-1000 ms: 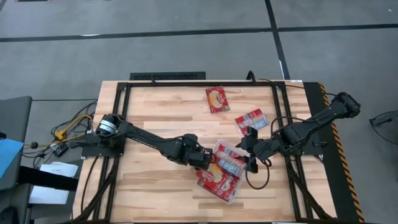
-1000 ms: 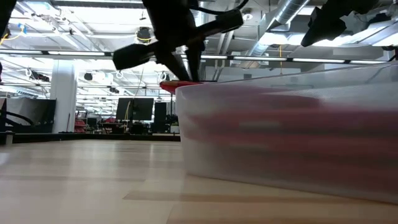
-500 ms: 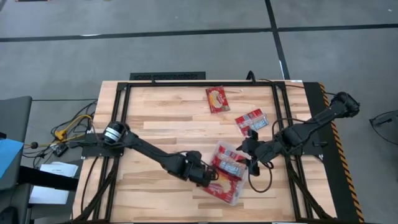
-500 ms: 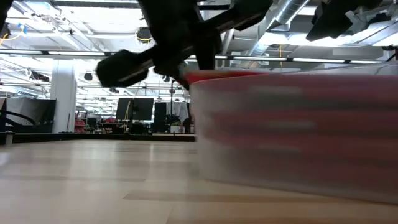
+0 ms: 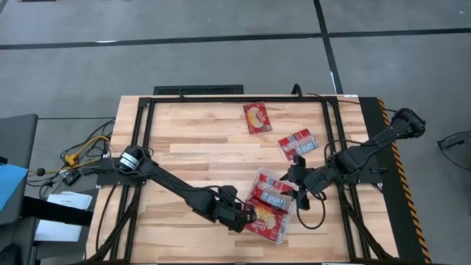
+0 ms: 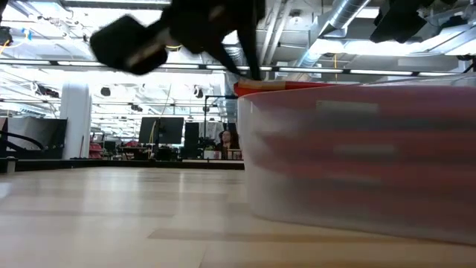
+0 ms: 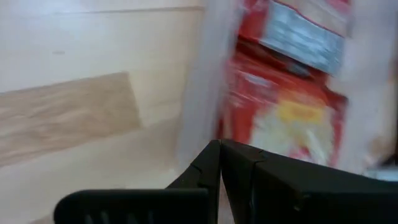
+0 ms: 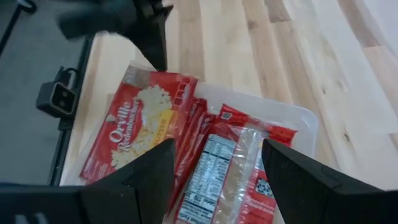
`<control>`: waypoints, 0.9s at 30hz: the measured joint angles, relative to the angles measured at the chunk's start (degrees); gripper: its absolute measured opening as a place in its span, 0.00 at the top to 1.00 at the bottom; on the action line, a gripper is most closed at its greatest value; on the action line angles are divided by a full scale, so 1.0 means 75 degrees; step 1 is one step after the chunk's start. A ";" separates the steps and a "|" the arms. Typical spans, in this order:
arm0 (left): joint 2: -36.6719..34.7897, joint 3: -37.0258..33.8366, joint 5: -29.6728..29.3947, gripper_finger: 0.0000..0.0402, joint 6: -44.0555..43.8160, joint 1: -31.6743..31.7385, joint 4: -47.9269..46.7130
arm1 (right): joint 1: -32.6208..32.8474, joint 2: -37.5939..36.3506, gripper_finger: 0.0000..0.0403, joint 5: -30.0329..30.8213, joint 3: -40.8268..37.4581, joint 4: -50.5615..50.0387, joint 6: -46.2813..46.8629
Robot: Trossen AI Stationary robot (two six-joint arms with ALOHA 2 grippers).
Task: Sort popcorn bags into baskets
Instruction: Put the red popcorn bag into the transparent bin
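A clear basket [image 5: 260, 175] stands near the table's front, right of the middle, with several red popcorn bags [image 5: 274, 197] lying flat in it. The top bag [image 8: 134, 134] overhangs the basket's left rim. My left gripper [image 5: 245, 218] is shut at that rim, its tips at the bag's corner; it also shows in the low view [image 6: 251, 73] and in its wrist view [image 7: 219, 144]. My right gripper [image 5: 298, 185] hangs open above the basket's right end, touching nothing [image 8: 217, 149]. Two more bags [image 5: 257, 116] [image 5: 297, 143] lie flat on the wood farther back. My left gripper's shut fingertips [image 8: 163, 61] meet the top bag's corner [image 8: 155, 76] where it overhangs the basket's left rim. They come slanting down from the table's left. Nothing sits between the fingers. Whether they also touch the basket's wall [image 7: 196, 93], I cannot tell.
A black metal frame [image 5: 199, 96] runs around the wooden table top. Cables trail beside the right arm [image 5: 305, 217]. Bare wood lies left of the basket and toward the far left [image 5: 191, 140].
My left gripper has swung toward the table's near edge along the basket's left end, staying shut. The basket with its bags has slid a little toward the table's right.
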 joint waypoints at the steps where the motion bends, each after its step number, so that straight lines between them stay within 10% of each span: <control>1: -0.0003 0.0175 0.0043 1.00 0.0184 -0.0006 -0.0130 | 0.0058 0.0000 0.34 -0.0022 0.0000 -0.0001 0.0000; 27: 0.0076 0.0714 -0.0035 1.00 -0.0091 -0.0026 -0.1566 | 0.0706 0.2778 0.34 -0.0275 -0.0003 0.2549 -0.0813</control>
